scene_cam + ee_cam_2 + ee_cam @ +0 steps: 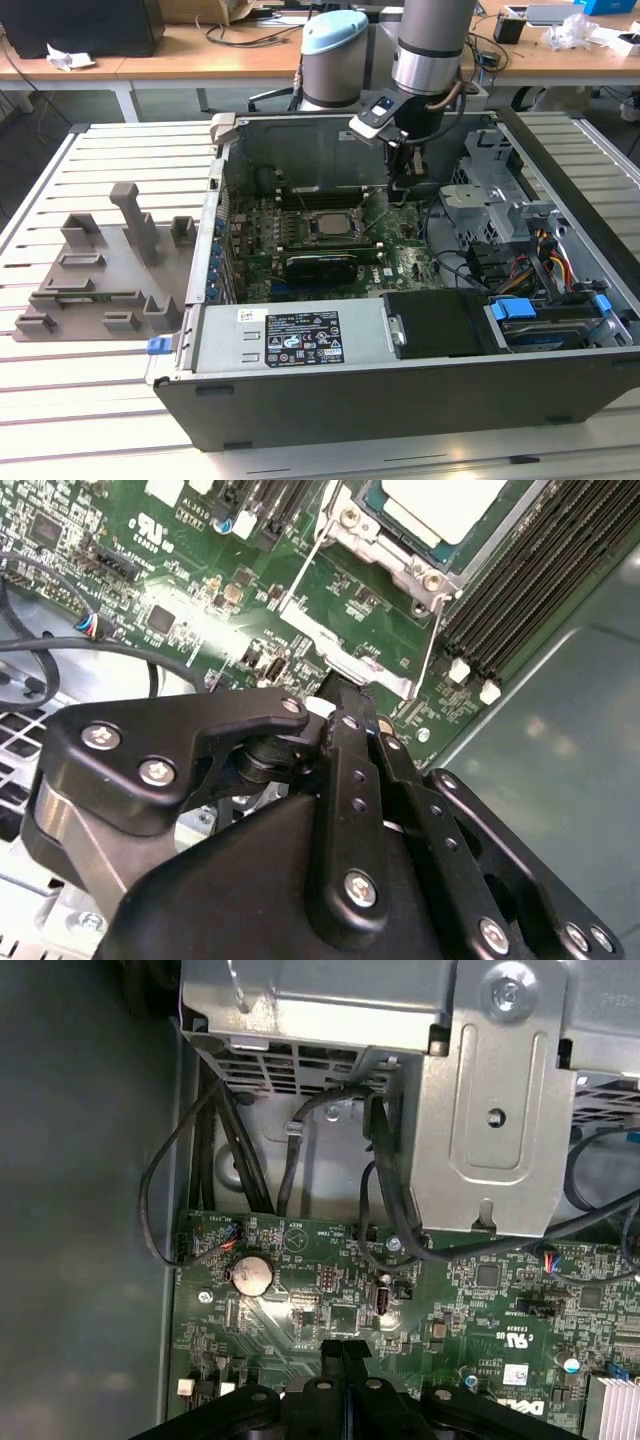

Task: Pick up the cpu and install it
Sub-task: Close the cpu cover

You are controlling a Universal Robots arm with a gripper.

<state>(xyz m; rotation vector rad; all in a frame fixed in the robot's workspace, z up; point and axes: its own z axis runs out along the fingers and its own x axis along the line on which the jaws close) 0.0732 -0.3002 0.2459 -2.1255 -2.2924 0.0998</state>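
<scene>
Inside the open computer case (pixel 400 400), on the green motherboard (pixel 470 1290), we find the cpu (pixel 328 222) lying flat in the metal socket frame (pixel 400 562). Its pale silvery top (pixel 440 505) faces up. As far as we can judge it is already seated in the frame rather than resting loosely on it.

The gripper (pixel 404 188) hangs low over the board, close to the case's rear wall. In the first wrist view its two fingertips (pixel 358 1358) are pressed together with only a thin seam between them, and we see nothing held there. We read it as closed and empty.

The relation that matters is sideways. In the exterior view the cpu lies toward the exterior view's left of the gripper and a little nearer that camera, so the gripper is beside the socket and not above the chip. In the second wrist view the gripper's tip (pixel 336 688) sits just beside the bright metal tab (pixel 345 655) at the frame's edge, next to a thin wire lever (pixel 432 650). The cpu lies beyond that edge. We cannot tell whether the tip touches the tab.

The chip is square, so no long axis sets an approach.

The grey fixture tray (pixel 90 290) sits outside the case on the slatted table (pixel 100 400), well apart from the gripper.
</scene>
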